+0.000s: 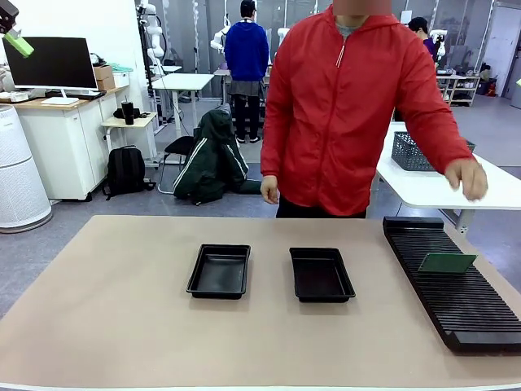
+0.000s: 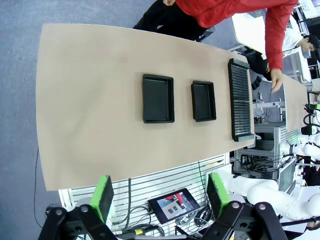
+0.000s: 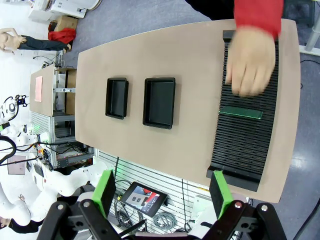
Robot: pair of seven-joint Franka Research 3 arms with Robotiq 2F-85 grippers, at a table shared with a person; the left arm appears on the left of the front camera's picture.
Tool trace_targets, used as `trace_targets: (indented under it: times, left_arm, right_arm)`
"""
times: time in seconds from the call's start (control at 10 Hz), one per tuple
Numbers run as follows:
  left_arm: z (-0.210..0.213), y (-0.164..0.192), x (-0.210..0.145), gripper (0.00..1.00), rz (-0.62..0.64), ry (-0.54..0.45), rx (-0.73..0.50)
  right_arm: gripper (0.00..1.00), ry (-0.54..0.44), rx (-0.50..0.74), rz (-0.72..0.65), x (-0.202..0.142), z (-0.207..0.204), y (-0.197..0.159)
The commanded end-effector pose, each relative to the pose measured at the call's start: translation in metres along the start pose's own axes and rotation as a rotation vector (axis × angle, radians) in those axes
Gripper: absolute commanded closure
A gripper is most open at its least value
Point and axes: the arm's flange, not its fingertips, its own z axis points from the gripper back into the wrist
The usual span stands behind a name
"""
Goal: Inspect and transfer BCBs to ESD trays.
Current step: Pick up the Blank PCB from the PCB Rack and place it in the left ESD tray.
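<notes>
Two empty black ESD trays [image 1: 220,270] [image 1: 321,274] lie side by side mid-table. One green BCB [image 1: 446,262] stands on edge in a slot of the black ribbed rack [image 1: 456,293] at the right. From the right wrist view, the BCB [image 3: 241,112] sits just below the person's hand [image 3: 250,62], which hovers over the rack [image 3: 240,150]. Both trays [image 3: 116,98] [image 3: 159,102] show there too. My right gripper [image 3: 162,192] is open, high above the table's near edge. My left gripper [image 2: 161,197] is also open and high, looking down on the trays [image 2: 158,98] [image 2: 203,101].
A person in a red jacket [image 1: 342,106] stands at the far side, one hand [image 1: 468,179] out over the right end. A grey mesh basket [image 1: 411,153] sits on a white side table behind. One green pad [image 1: 18,42] shows at the top left.
</notes>
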Motion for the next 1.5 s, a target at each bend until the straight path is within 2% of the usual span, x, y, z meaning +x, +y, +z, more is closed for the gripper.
trace_targets:
  times: [0.0, 0.7, 1.1, 1.3, 1.4]
  left_arm:
    - [0.0, -0.001, -0.001, 0.0, -0.003, -0.001, 0.0]
    - [0.0, -0.001, -0.001, 0.0, -0.003, -0.001, 0.0]
    - [0.0, -0.001, -0.001, 0.0, -0.003, -0.001, 0.0]
    - [0.0, -0.001, -0.001, 0.0, -0.003, -0.001, 0.0]
    - [0.0, -0.001, -0.001, 0.0, -0.003, -0.001, 0.0]
  right_arm:
    - [0.0, 0.0, 0.0, 0.01, -0.001, 0.0, 0.0]
    - [0.0, 0.0, 0.0, 0.0, 0.0, 0.0, 0.0]
    - [0.0, 0.017, -0.202, 0.157, 0.006, -0.028, 0.028]
    - [0.0, 0.021, -0.314, 0.245, 0.006, -0.045, 0.028]
    - [0.0, 0.042, -0.358, 0.345, 0.005, -0.058, 0.022]
